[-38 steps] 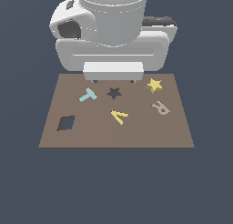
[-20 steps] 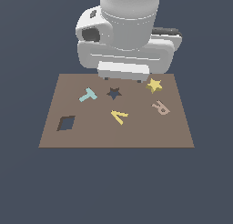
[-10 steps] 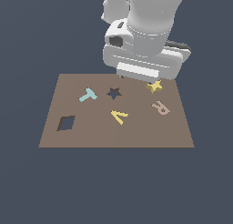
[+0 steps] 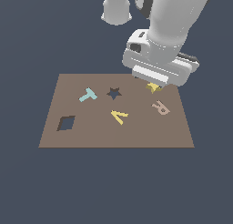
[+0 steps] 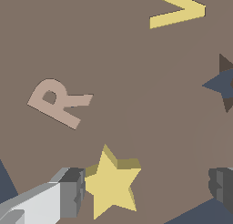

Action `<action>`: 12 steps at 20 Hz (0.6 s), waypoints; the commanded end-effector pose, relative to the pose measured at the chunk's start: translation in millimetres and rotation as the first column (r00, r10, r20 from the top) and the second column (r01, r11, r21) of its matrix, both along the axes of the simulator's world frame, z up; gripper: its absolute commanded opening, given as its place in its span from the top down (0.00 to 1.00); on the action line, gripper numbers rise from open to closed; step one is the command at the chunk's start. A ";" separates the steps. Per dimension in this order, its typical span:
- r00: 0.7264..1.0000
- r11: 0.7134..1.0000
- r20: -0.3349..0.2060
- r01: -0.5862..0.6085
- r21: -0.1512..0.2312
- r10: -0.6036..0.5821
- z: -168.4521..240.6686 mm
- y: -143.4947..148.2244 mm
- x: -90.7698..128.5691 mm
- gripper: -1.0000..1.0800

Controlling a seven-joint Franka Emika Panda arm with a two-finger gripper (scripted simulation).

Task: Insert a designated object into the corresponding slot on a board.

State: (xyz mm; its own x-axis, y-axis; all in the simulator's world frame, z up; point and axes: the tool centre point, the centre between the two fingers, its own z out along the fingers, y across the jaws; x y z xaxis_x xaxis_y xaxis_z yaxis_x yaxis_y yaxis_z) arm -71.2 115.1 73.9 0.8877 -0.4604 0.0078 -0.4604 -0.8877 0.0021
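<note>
The yellow star block lies flat on the brown board. It sits between my open gripper's fingers, close to one grey finger and far from the other finger. In the exterior view my hand covers part of the star block, near the board's far edge on the exterior view's right. The dark star-shaped slot is empty, further toward the exterior view's left; its edge also shows in the wrist view as the slot.
A pinkish R piece lies just in front of the star. Near the board's middle is a yellow V piece, with a teal T piece beside the slot. A dark diamond cutout sits at the exterior view's left.
The arm has swung from the board's far middle toward the exterior view's right and come down over the yellow star. The pieces on the board have not moved.
</note>
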 end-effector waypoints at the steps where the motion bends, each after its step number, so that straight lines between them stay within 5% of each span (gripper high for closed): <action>1: 0.999 0.999 -0.001 0.037 0.001 -0.037 -7.1 10.1 -2.8 0.04; 12: 0.993 0.993 -0.006 0.119 0.005 -0.119 -23.9 35.0 -6.5 0.04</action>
State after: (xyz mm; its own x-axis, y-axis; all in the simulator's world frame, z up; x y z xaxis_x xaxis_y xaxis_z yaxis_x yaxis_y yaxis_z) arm -77.9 148.5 51.2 0.8310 -0.5563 0.0003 -0.5563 -0.8310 0.0008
